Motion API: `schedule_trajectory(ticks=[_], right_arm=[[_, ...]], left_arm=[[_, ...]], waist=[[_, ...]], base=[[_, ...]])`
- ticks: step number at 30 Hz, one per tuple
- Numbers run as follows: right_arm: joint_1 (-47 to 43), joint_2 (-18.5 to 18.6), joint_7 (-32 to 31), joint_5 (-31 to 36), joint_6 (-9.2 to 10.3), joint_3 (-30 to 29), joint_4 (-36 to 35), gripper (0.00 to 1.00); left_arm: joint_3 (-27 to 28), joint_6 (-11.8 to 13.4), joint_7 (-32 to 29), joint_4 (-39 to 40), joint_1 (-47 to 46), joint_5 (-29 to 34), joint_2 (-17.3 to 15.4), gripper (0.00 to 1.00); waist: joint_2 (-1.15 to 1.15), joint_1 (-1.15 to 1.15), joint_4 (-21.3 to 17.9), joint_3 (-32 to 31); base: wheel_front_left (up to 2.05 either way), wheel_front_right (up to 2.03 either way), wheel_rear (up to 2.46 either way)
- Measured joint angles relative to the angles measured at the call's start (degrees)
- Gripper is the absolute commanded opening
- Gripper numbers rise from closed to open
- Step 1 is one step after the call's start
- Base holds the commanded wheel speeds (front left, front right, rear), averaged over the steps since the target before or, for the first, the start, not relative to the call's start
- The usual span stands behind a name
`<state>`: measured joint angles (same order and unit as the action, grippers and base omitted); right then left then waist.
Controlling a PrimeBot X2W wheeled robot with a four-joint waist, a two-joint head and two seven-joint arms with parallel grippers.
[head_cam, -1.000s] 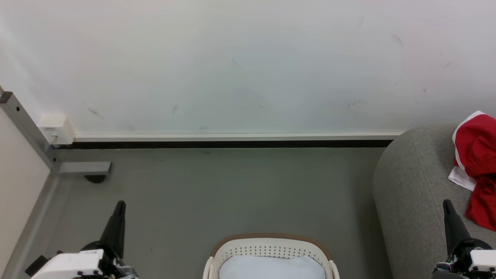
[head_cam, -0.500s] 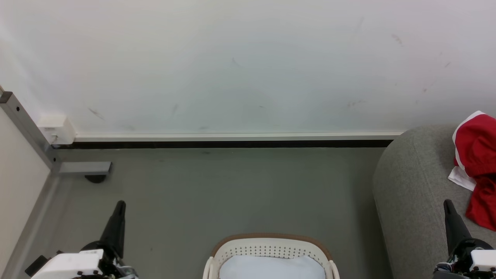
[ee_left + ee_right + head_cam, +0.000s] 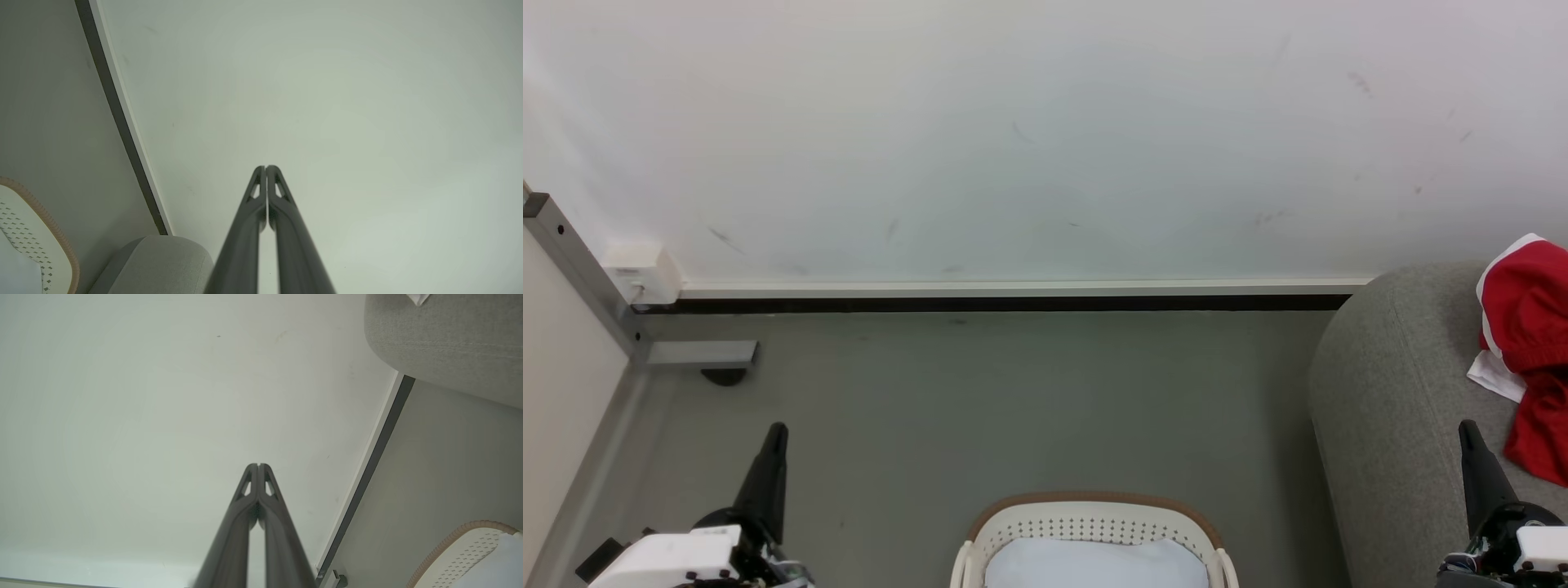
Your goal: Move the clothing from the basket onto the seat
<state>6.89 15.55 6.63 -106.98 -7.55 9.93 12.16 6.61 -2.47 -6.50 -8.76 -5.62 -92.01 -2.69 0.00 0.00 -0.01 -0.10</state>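
clothing (image 3: 1531, 327): on the seat (image 3: 1388, 408), one o'clock from my right gripper (image 3: 1467, 429), lying twelve-to-six
right gripper: nearer; I read it clenched, empty
left gripper (image 3: 778, 429): clenched, empty

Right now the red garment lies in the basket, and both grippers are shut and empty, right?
No. The head view shows the red garment on the grey sofa, not in the basket, which holds a pale cloth. The left gripper and right gripper are indeed shut and empty.
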Motion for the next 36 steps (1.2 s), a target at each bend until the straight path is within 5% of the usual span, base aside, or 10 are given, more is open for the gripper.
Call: schedule_trajectory(ticks=[36], right_arm=[[0.1,2.5,2.8,-2.6,0.00,3.2,-1.1,0.00]], left_arm=[[0.0,0.0,0.0,0.0,0.0,0.0,0.0,0.00]], waist=[[0.00,0.00,0.0,0.0]], base=[[0.00,0.00,0.00]])
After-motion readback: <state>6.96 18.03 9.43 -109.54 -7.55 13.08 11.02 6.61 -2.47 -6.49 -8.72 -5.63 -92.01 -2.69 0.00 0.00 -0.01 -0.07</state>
